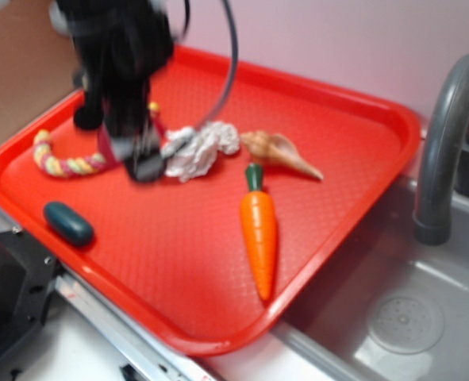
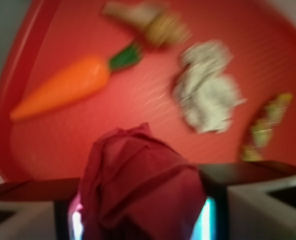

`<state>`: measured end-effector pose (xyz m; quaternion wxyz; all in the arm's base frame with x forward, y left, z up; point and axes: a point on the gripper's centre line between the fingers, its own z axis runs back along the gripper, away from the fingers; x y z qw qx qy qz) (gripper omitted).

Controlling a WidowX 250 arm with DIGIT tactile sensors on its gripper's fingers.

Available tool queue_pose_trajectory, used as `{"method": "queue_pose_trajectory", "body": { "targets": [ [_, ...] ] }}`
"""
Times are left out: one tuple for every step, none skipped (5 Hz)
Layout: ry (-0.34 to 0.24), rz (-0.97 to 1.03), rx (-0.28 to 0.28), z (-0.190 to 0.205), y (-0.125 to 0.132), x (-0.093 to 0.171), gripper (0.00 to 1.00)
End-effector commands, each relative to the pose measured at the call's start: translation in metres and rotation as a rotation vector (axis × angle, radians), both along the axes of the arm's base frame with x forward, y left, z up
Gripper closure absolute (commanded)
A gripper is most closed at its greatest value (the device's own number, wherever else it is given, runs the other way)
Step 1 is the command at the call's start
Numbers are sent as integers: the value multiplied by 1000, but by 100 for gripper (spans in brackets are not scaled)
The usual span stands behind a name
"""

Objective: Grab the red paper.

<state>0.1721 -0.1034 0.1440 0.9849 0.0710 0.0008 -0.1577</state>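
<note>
In the wrist view the red paper (image 2: 137,185), a dark crimson wrinkly ball, fills the gap between my two fingers, and the gripper (image 2: 140,220) is shut on it. In the exterior view the black gripper (image 1: 141,165) is blurred over the back left of the red tray (image 1: 337,159). It stands just left of the white paper ball. Only a sliver of the red paper (image 1: 105,145) shows beside the fingers there; the rest is hidden by the arm.
On the tray lie a white paper ball (image 1: 198,151), a toy carrot (image 1: 259,234), a seashell (image 1: 278,151), a pink-yellow rope toy (image 1: 59,163) and a dark teal oval (image 1: 69,222). A grey sink (image 1: 409,317) with a faucet (image 1: 444,151) is to the right.
</note>
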Motion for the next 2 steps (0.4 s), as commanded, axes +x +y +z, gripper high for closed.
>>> {"method": "queue_pose_trajectory", "body": {
  "targets": [
    [-166, 108, -88, 67, 16, 6, 100],
    [-155, 153, -96, 67, 21, 9, 100]
  ]
}}
